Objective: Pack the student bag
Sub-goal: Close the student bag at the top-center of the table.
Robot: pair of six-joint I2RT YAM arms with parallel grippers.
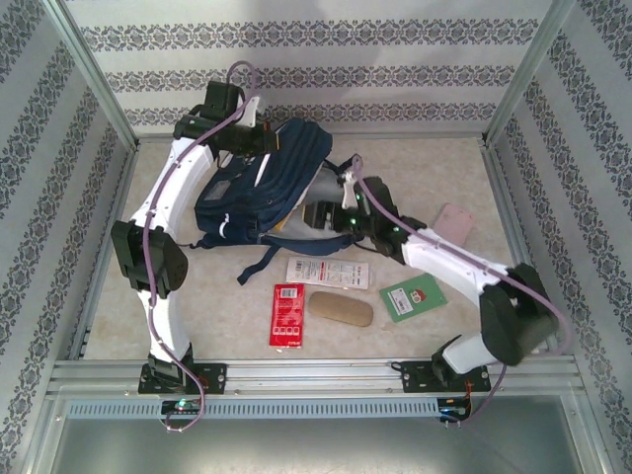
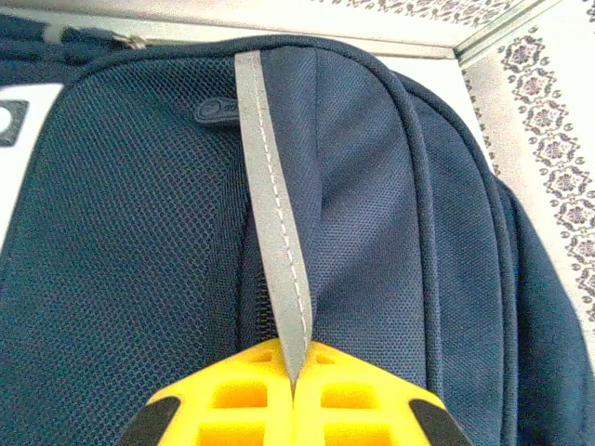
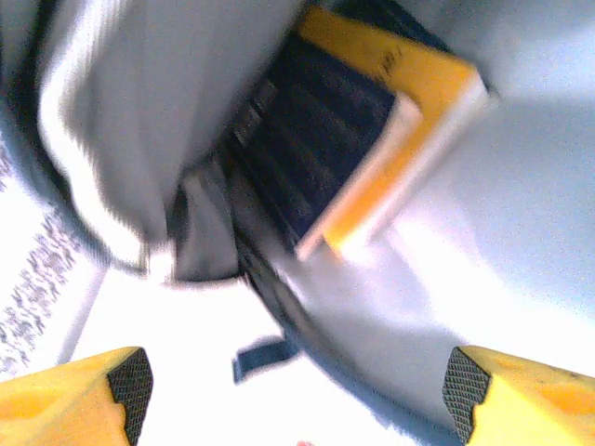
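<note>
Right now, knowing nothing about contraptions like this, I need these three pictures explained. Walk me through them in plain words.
These are two robot arms bolted to the near edge of a table. The wide picture looks down from above. The other two come from a camera on each wrist, so the yellow tips at the bottom are that arm's own fingers. The left gripper is shut on a grey strap on the navy backpack. The right gripper is open at the bag's mouth, where a blurred yellow and dark blue book seems to lie inside. On the table lie a red packet, a tan oval case, a white printed packet, a green booklet and a pink card.
</note>
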